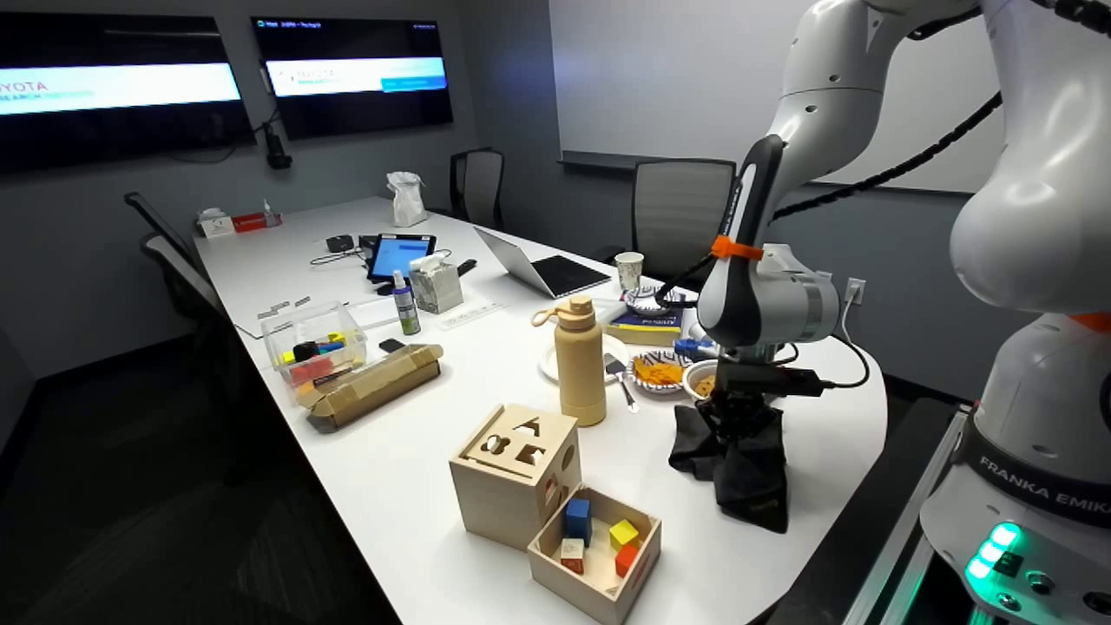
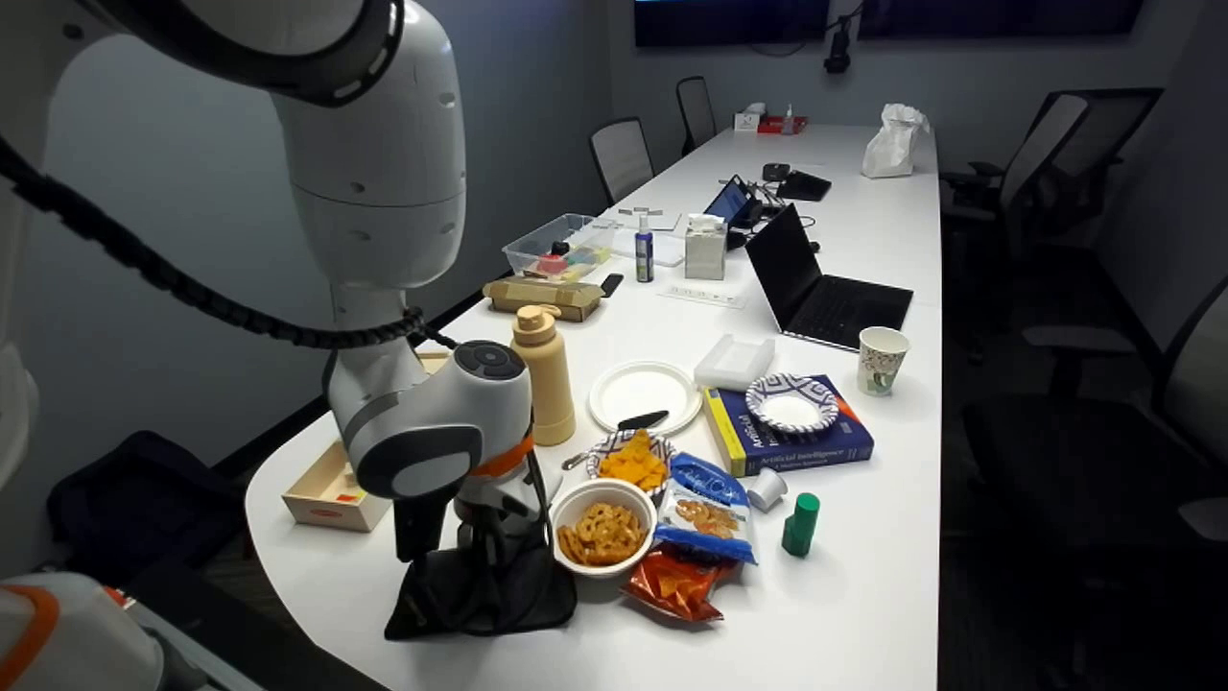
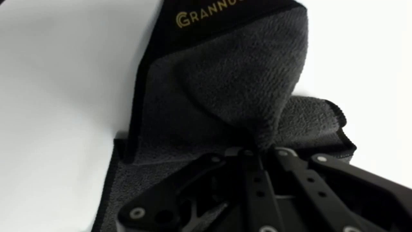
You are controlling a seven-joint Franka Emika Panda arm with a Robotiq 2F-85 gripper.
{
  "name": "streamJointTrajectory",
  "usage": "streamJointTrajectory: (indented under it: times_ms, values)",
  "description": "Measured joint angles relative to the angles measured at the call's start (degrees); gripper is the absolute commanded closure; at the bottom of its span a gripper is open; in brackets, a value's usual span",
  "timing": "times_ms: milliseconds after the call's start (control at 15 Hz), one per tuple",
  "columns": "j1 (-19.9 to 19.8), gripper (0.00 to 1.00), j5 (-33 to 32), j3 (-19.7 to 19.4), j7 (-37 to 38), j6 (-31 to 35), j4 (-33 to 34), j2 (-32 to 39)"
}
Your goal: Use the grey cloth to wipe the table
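Pinching the grey cloth (image 3: 244,80) on a cluttered white table (image 1: 495,356), the gripper (image 3: 263,151) points down, wall screens (image 1: 351,80) glowing beyond.

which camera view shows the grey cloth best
The wrist view: the grey cloth fills much of the picture, showing its fuzzy texture, black edging and gold lettering, pinched in the gripper. Both exterior views show it much smaller, a dark draped shape beneath the gripper, with no readable lettering.

tan bottle (image 1: 581,373) | open laptop (image 2: 830,302) | paper cup (image 2: 881,363) | patterned bowl (image 2: 792,411) on book (image 2: 748,434)
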Motion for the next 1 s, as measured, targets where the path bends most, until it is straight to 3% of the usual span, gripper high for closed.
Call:
streamJointTrajectory:
  times_ms: [133,533,800,1000]
  values:
    - [-1.1,0.99,-0.17,1.5,-1.51,0.0,0.03,-0.4]
    - [-5.92,0.99,-2.5,13.44,-7.73,-0.17,-0.04,-0.34]
    - [-5.37,0.99,-4.09,18.55,-10.1,-4.94,0.53,-0.3]
    - [-2.99,0.99,-3.49,18.62,-11.1,-11.28,1.72,-0.37]
